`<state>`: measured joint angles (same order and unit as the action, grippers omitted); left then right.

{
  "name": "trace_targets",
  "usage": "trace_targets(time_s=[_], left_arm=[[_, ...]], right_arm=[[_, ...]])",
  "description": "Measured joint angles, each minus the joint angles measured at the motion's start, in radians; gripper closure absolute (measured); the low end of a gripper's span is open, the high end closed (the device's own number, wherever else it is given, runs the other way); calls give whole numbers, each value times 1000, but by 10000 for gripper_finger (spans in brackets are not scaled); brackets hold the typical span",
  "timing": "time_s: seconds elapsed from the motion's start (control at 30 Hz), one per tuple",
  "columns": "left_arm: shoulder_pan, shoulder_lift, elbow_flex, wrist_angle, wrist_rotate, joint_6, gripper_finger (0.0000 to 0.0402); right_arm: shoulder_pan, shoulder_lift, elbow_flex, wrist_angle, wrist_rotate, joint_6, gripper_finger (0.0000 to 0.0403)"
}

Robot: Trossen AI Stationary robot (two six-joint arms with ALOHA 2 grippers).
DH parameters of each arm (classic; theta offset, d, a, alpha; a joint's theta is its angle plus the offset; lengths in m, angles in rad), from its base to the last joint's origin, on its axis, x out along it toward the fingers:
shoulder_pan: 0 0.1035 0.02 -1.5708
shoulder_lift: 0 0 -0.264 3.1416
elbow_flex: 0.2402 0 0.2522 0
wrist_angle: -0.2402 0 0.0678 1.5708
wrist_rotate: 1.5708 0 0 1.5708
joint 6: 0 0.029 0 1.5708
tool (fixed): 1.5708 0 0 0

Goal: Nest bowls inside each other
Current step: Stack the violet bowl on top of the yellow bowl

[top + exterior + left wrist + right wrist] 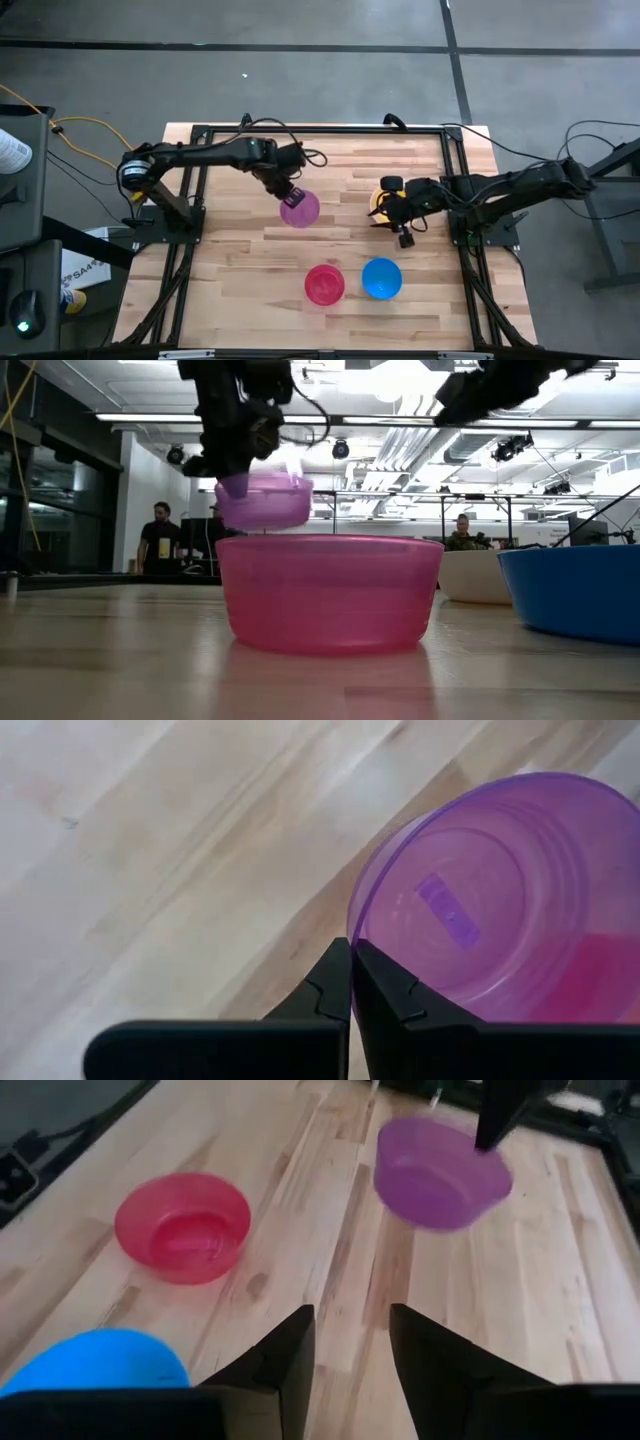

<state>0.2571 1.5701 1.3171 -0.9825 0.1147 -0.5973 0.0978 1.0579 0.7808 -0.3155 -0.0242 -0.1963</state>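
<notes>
Pinching the purple bowl (300,209) by its rim, the left claw (288,192) holds it above the bench (230,270). Right claw (404,232) hangs spread beside the yellow bowl (381,203). Pink bowl (324,284) and blue bowl (381,278) sit separate; most nesting remains.

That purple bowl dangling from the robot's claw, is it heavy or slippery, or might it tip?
Probably light: the left gripper lifts the purple bowl clear of the table by a pinch on its rim alone. It looks like thin, see-through, glossy plastic, so possibly slippery. Held at one edge, it hangs tilted and may swing.
</notes>
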Motion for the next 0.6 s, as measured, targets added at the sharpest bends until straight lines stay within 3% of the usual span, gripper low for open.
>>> trace_targets(time_s=[0.2,0.4,0.6], left_arm=[[73,23,-1,17,39,45,402],[74,40,37,17,41,51,402],[48,67,125,4,31,83,401]], right_arm=[[0,111,119,-61,7,-45,305],[0,251,186,-97,9,-115,322],[23,345,255,-96,144,-154,317]])
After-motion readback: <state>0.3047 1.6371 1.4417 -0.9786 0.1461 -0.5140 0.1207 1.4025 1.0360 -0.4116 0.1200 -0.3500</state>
